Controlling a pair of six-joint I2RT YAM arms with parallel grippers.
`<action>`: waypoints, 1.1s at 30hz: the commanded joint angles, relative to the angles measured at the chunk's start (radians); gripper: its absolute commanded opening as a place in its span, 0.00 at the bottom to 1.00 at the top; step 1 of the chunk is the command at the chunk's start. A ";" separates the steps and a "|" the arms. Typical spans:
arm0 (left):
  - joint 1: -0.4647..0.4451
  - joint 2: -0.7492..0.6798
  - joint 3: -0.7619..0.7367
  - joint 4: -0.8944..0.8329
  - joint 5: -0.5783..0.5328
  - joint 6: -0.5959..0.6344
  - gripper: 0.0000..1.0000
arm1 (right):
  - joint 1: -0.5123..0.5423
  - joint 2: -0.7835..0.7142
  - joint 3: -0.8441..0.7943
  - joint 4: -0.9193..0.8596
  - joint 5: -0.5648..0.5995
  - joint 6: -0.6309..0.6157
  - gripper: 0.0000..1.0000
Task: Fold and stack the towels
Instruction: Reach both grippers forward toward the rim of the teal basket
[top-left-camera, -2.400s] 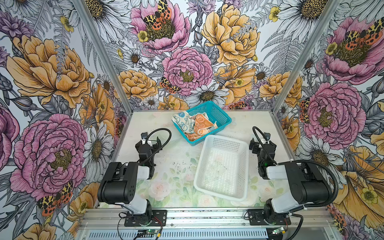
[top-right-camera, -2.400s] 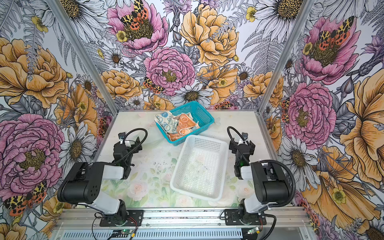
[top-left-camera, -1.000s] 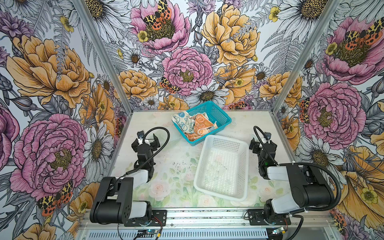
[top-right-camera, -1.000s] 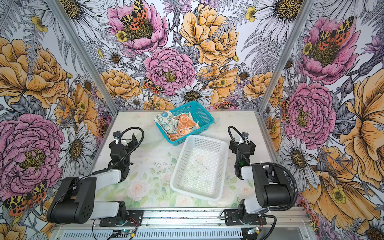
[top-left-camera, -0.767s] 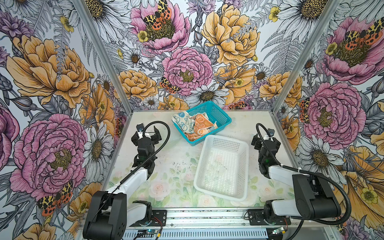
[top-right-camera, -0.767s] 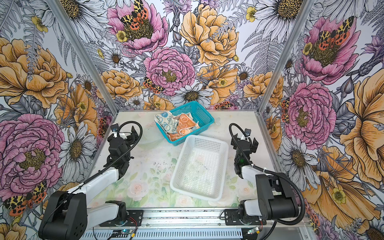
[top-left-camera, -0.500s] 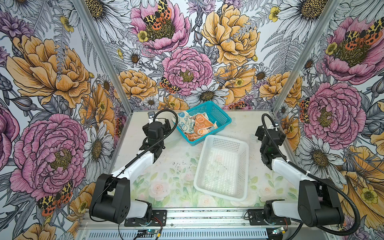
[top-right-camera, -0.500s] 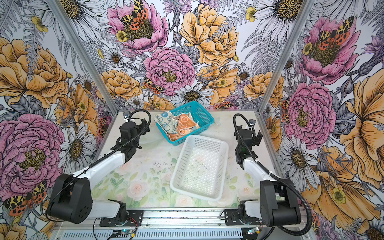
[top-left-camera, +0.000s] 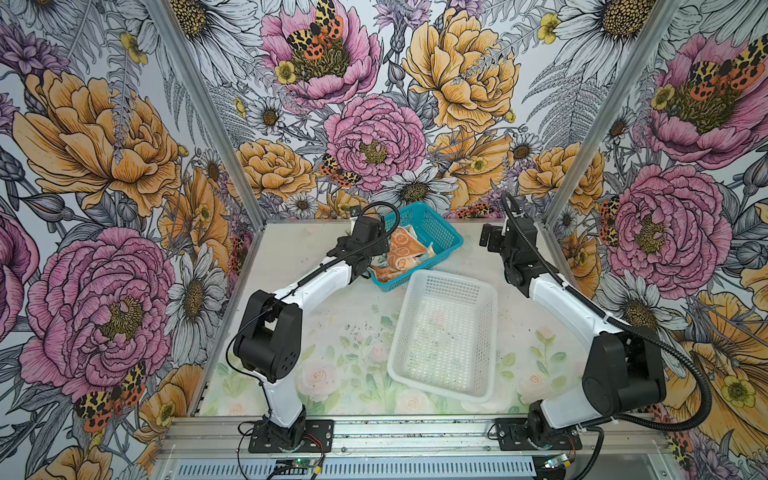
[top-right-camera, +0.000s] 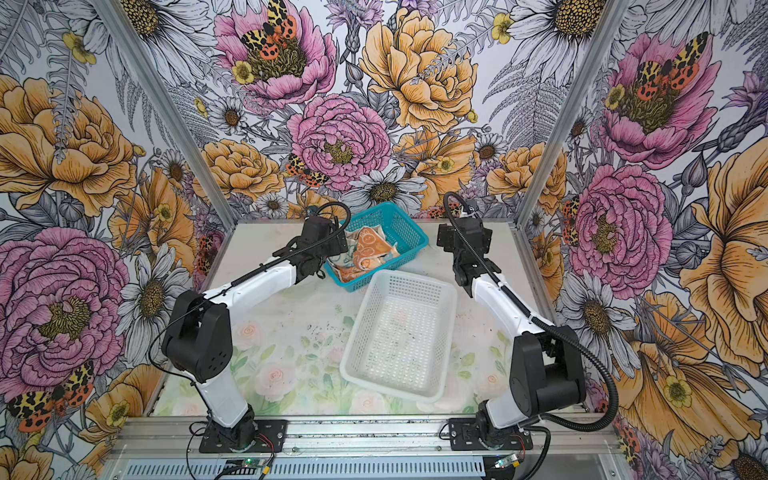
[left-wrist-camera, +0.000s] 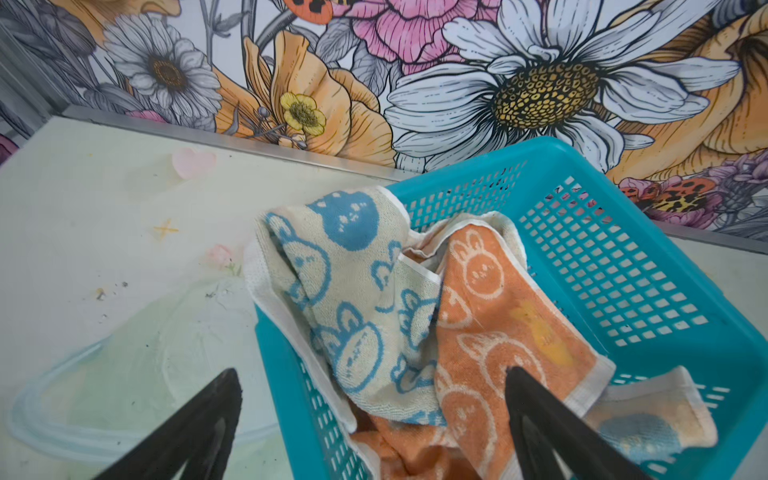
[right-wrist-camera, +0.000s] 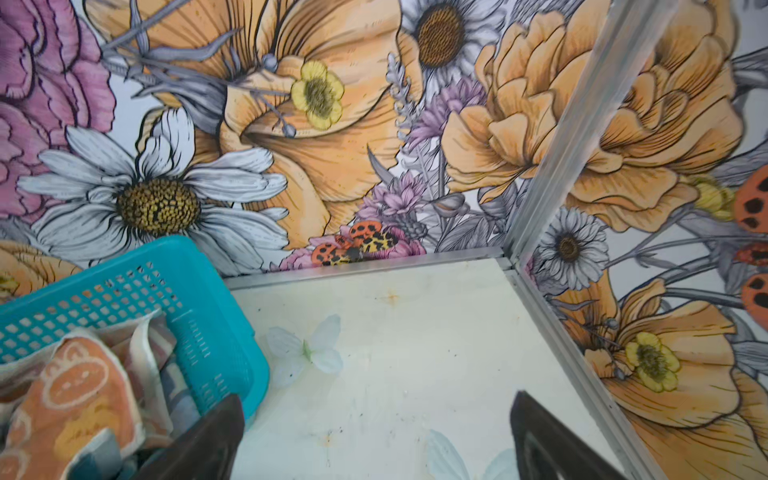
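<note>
Though spread wide, gripping nothing: left gripper (left-wrist-camera: 372, 374), black fingers (left-wrist-camera: 199, 428) straddling the near wall of a teal basket (left-wrist-camera: 623, 270), one outside it over the table, one inside above cloth. Directly below and just ahead, a cream-with-blue towel (left-wrist-camera: 345, 291), crumpled, printed with bunny faces, its white edge draped over the basket rim. Touching it, under the inner finger, an orange towel (left-wrist-camera: 490, 332), equally rumpled. Just past that finger, a peach towel corner (left-wrist-camera: 648, 419) with a blue patch. All inside the perforated basket, on a pale table (left-wrist-camera: 104, 249). Beyond, a flowered wall (left-wrist-camera: 540, 83). Across the basket, right gripper (right-wrist-camera: 376, 397), likewise wide and empty, above bare table, near the basket's corner, apart from it. Back toward the arm bases, a white basket (top-left-camera: 444, 332), just beside the teal one.
</note>
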 joint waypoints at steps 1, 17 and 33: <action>0.012 0.038 0.038 -0.147 0.049 -0.172 0.99 | -0.001 0.003 0.008 -0.037 -0.040 -0.012 1.00; 0.130 0.144 0.025 -0.202 0.303 -0.383 0.74 | 0.001 0.037 0.010 -0.041 -0.076 -0.010 0.99; 0.174 0.141 0.012 -0.202 0.348 -0.373 0.34 | 0.008 0.065 0.004 -0.042 -0.124 0.009 0.99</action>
